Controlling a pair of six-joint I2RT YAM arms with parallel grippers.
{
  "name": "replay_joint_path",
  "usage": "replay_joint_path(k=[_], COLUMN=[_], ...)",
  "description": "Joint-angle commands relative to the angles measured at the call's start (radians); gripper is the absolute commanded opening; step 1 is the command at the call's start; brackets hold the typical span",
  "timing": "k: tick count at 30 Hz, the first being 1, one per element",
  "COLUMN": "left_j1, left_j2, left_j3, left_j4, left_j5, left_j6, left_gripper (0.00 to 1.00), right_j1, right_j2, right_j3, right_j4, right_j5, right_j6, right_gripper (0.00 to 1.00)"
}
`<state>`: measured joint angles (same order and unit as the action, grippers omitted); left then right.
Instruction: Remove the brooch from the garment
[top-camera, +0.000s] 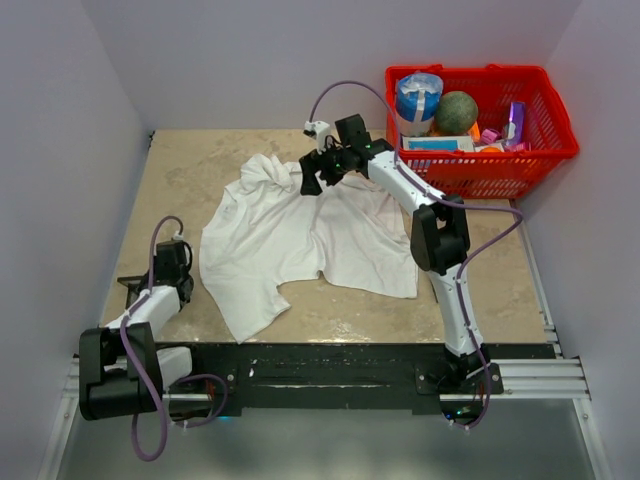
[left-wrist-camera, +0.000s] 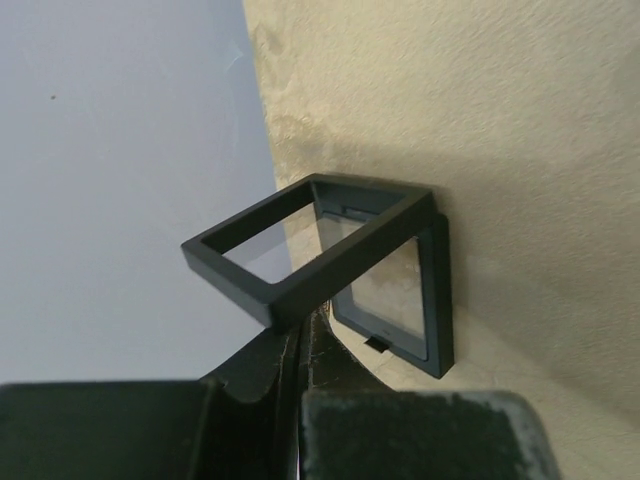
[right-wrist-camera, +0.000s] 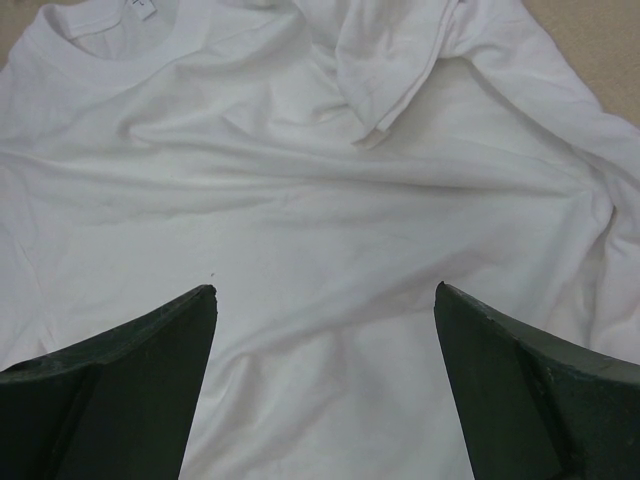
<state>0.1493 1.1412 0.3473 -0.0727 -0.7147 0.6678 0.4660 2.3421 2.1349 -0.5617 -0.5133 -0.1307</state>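
The garment (top-camera: 300, 235) is a white wrinkled shirt spread in the middle of the table. In the right wrist view the garment (right-wrist-camera: 320, 200) fills the frame, with its collar (right-wrist-camera: 110, 60) at the upper left and a folded sleeve (right-wrist-camera: 390, 70) at the top. The brooch shows in no view. My right gripper (top-camera: 312, 175) hovers over the shirt's upper part and is open and empty, its fingertips (right-wrist-camera: 205, 300) wide apart above the cloth. My left gripper (top-camera: 152, 284) is moving at the table's left edge, shut, with its tips at the corner of a black frame case (left-wrist-camera: 330, 240).
The black frame case (top-camera: 133, 285) stands open at the left wall. A red basket (top-camera: 545, 140) with a green ball (top-camera: 456, 112), a blue-white cup (top-camera: 418, 100) and small items sits at the back right. Walls close the table on three sides.
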Motion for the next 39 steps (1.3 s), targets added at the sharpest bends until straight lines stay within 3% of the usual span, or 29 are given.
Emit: replay_joint_path(k=[1,16,39], left_j1=[-0.036,-0.050,-0.050], left_j2=[0.040,0.041,0.098], left_j3=[0.015,0.053,0.036], left_j4=[0.057,0.079,0.080], left_j5=[-0.015,-0.089,-0.092], left_j6=[-0.062,-0.050,-0.086], left_gripper=[0.00,0.00,0.00], right_j1=[0.005,0.008,0.010], right_j2=[-0.067,-0.061,-0.055], right_j3=[0.007,-0.006,-0.010], right_j4=[0.003,-0.004,-0.010], right_j5=[0.016,0.030,0.030], right_j6=[-0.018,-0.032,-0.038], right_gripper=[0.93,0.94,0.94])
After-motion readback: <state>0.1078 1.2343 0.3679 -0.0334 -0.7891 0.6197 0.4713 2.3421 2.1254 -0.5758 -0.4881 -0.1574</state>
